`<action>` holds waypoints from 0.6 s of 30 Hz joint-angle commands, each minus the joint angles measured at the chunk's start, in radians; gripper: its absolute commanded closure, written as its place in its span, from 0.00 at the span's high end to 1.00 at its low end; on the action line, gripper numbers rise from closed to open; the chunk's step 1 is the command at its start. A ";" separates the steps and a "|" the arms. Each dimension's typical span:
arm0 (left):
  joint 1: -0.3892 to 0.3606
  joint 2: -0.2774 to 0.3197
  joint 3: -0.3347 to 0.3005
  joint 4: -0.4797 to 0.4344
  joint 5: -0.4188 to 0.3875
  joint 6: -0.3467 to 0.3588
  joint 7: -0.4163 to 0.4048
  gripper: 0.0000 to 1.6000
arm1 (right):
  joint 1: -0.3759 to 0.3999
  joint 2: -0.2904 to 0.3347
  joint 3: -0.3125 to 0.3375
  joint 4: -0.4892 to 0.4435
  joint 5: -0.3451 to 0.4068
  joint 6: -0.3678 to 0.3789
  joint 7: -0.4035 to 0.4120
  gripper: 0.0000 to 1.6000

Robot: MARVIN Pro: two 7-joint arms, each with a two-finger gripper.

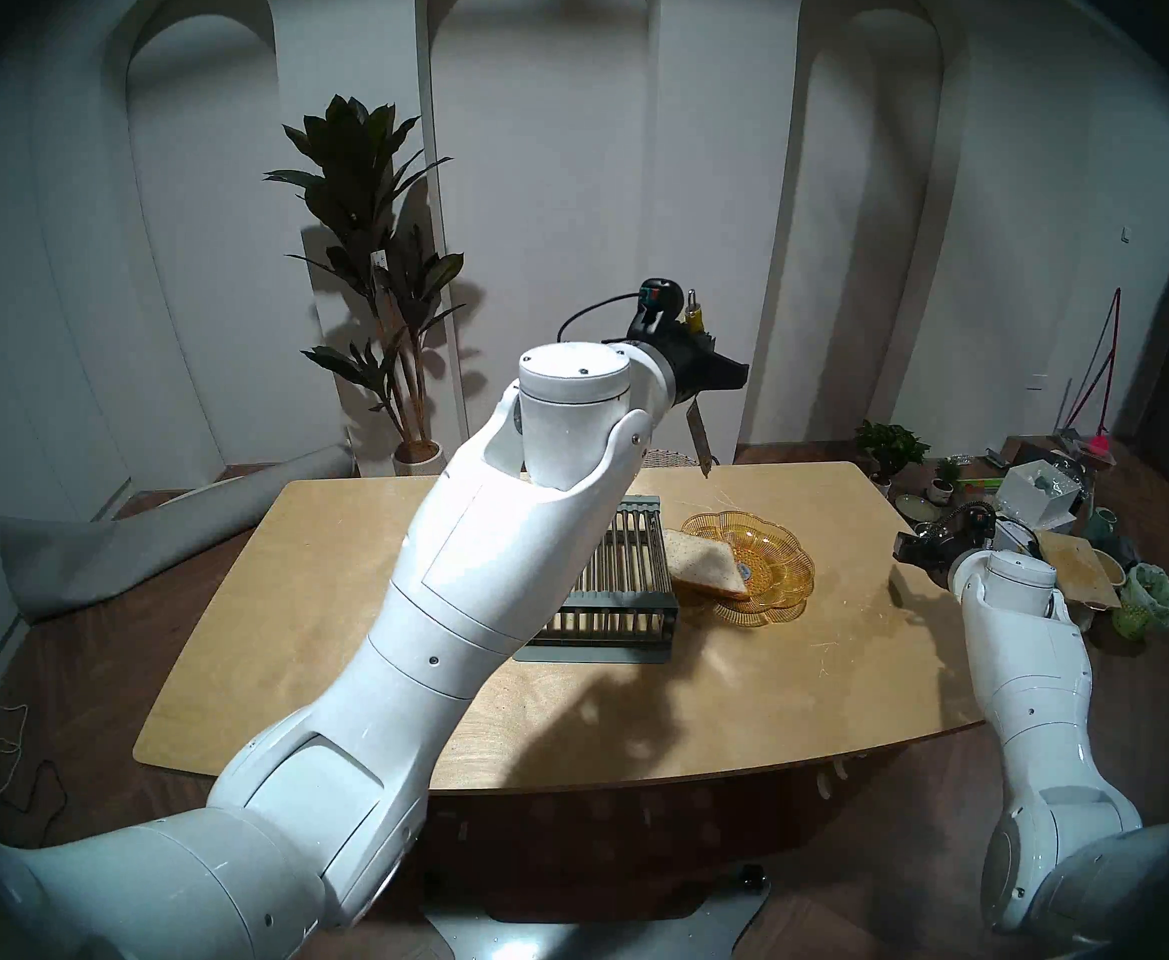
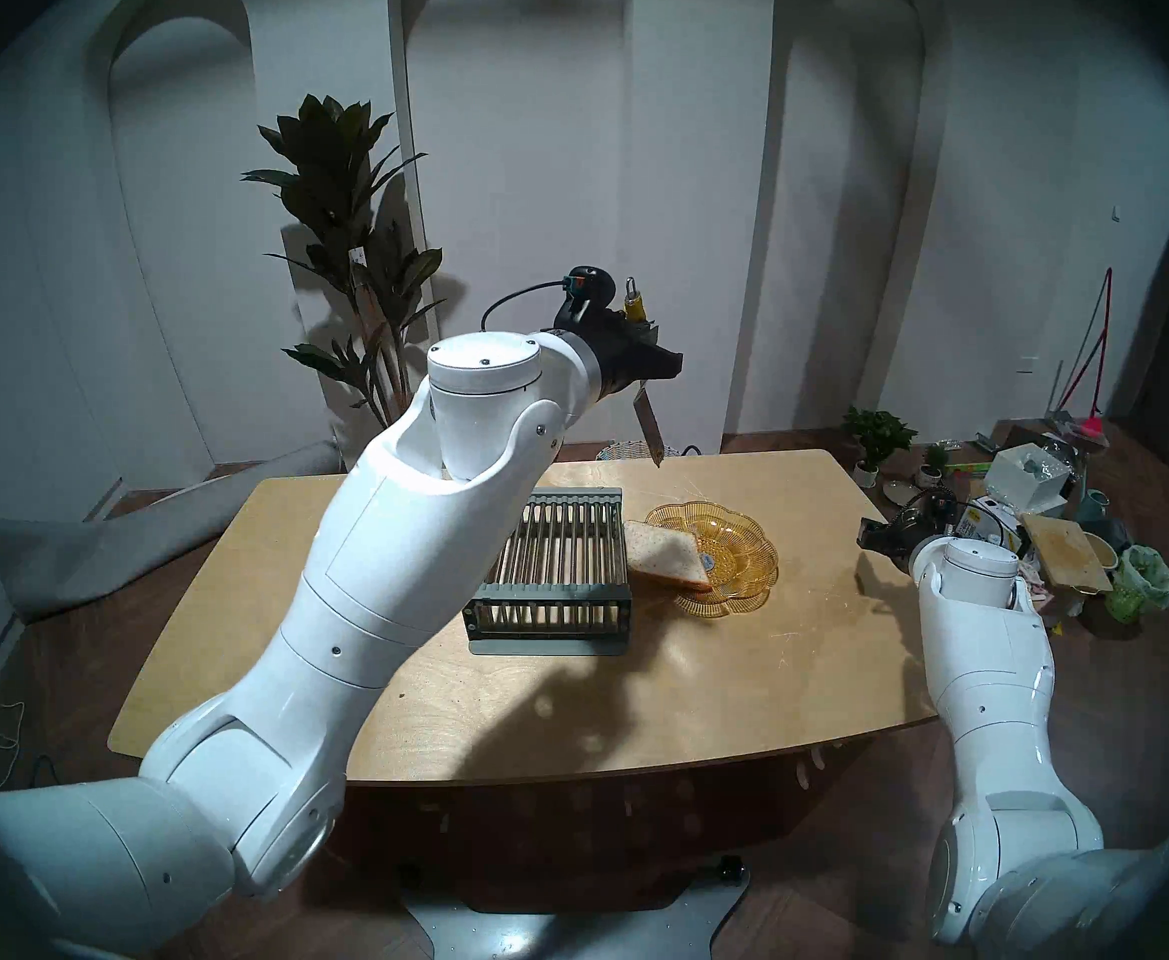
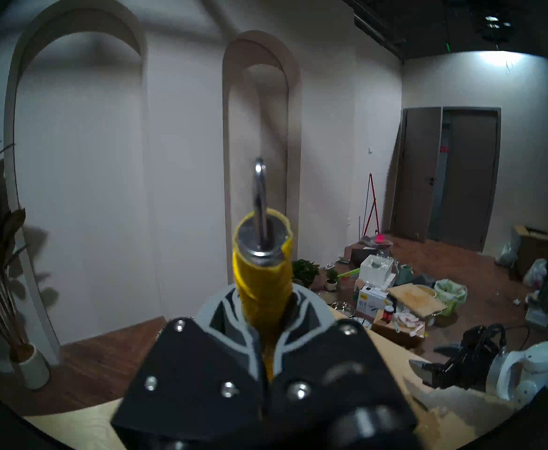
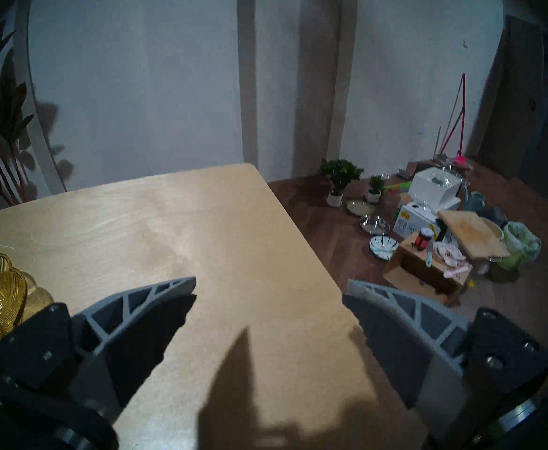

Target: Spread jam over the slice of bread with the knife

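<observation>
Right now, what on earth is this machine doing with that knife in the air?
The robot's left gripper is shut on the yellow-handled knife, held high with the blade hanging down over the far side of the wooden table. Below it, the slice of bread leans on the rim of an amber glass dish, beside a grey rack. The right gripper is open and empty at the table's right edge.

Left hand (image 1: 723, 373) raised, fingers clamped together; right hand (image 4: 269, 296) low, fingers spread.

A wooden table (image 1: 360, 661) carries a grey rack (image 1: 609, 591) and amber dish (image 1: 775, 577).
</observation>
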 commanded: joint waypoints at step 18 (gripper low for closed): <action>0.179 -0.086 -0.071 0.039 -0.089 -0.276 0.048 0.00 | 0.004 -0.042 0.011 -0.098 0.147 0.296 0.187 1.00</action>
